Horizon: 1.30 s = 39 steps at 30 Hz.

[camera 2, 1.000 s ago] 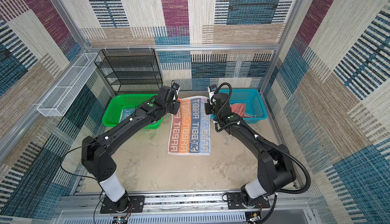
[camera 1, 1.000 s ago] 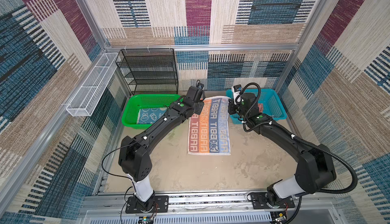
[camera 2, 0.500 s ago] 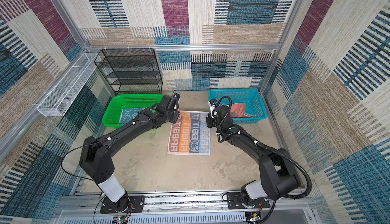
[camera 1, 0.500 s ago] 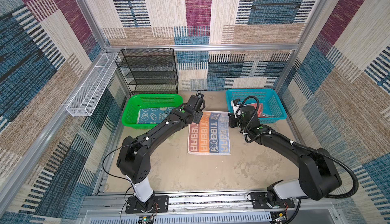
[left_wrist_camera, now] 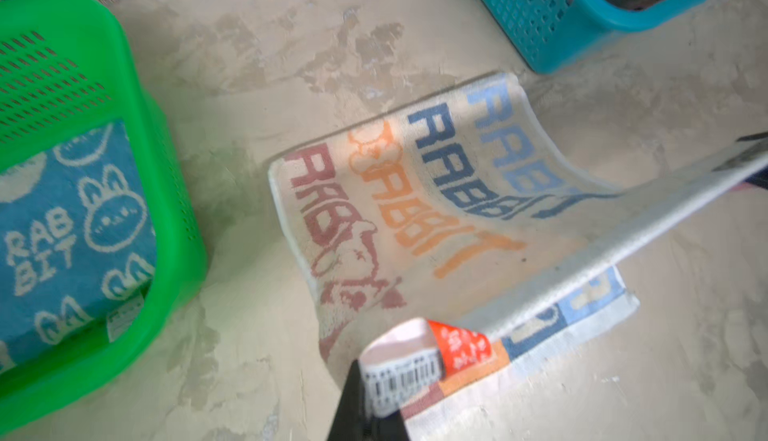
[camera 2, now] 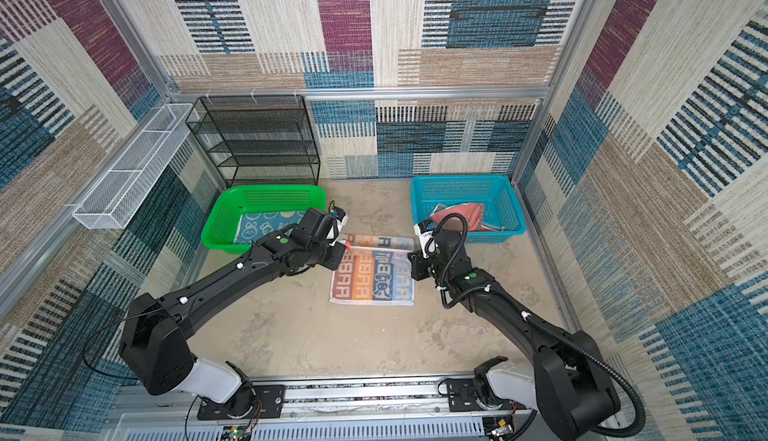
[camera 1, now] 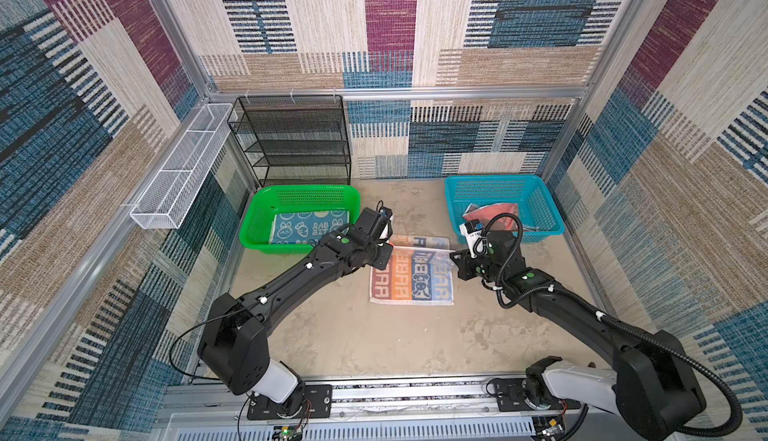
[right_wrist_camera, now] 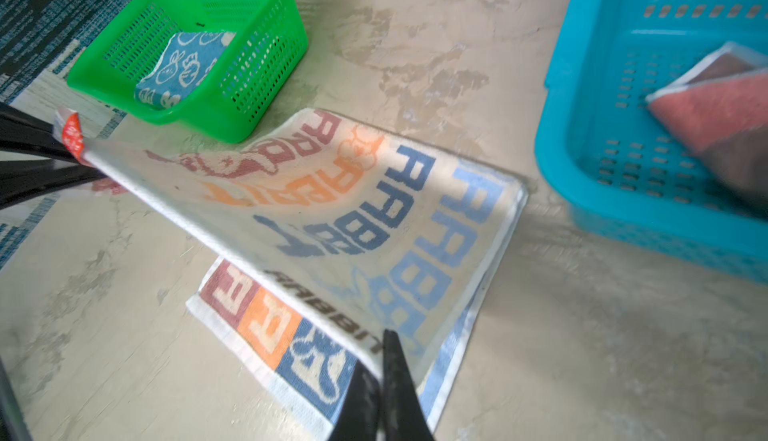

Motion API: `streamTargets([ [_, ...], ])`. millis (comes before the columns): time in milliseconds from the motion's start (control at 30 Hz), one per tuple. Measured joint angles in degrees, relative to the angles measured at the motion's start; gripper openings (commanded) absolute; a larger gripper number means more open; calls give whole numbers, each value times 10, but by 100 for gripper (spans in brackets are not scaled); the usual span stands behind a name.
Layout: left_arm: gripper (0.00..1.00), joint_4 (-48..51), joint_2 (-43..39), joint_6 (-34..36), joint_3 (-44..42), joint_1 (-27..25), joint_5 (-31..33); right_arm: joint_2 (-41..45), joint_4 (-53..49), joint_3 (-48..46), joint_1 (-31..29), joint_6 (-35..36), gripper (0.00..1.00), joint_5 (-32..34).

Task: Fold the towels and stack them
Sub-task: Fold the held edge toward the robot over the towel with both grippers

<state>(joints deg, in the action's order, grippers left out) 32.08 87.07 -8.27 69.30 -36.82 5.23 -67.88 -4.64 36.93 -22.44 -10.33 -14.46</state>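
Note:
A whitish towel [camera 1: 411,281] [camera 2: 372,281] with orange, red and blue RABBIT letters lies mid-table, its far half lifted and curled over the near half. My left gripper [camera 1: 388,247] [left_wrist_camera: 374,376] is shut on the lifted corner that has the barcode label. My right gripper [camera 1: 453,257] [right_wrist_camera: 380,360] is shut on the other lifted corner, and the edge is stretched between them. A blue towel with white rabbits [camera 1: 303,229] [left_wrist_camera: 70,231] lies in the green basket [camera 1: 299,190]. A coral towel [camera 1: 496,214] [right_wrist_camera: 719,114] sits in the blue basket [camera 1: 492,179].
A black wire rack [camera 1: 295,139] stands at the back left, behind the green basket. A white wire basket [camera 1: 183,168] hangs on the left wall. Both plastic baskets flank the towel's far end, close to the grippers.
Both grippers have come down and toward the front, drawing the towel's far edge over its near half. The towel, earlier stretched out long toward the back, now shows as a shorter doubled shape.

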Motion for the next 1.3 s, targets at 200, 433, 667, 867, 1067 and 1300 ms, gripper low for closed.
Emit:
streamTargets([
  [200,0,2,-7,-34,-46,-4,-39,46,-10,-50,-1,-28,0,-30],
  [433,0,-13,6,-51,-83,-8,-69,51,-4,-101,-1,-58,0,-60],
  [667,0,-49,30,-64,-124,-15,-91,26,10,-135,-1,-85,1,-70],
  [867,17,-68,24,-65,-164,-26,-94,10,22,-144,0,-93,13,-92],
  [1067,28,-77,-24,-64,-194,-31,-73,-4,17,-133,0,-92,34,-112],
  [1300,33,-96,-116,-51,-239,-38,-69,3,2,-119,0,-77,49,-142],
])
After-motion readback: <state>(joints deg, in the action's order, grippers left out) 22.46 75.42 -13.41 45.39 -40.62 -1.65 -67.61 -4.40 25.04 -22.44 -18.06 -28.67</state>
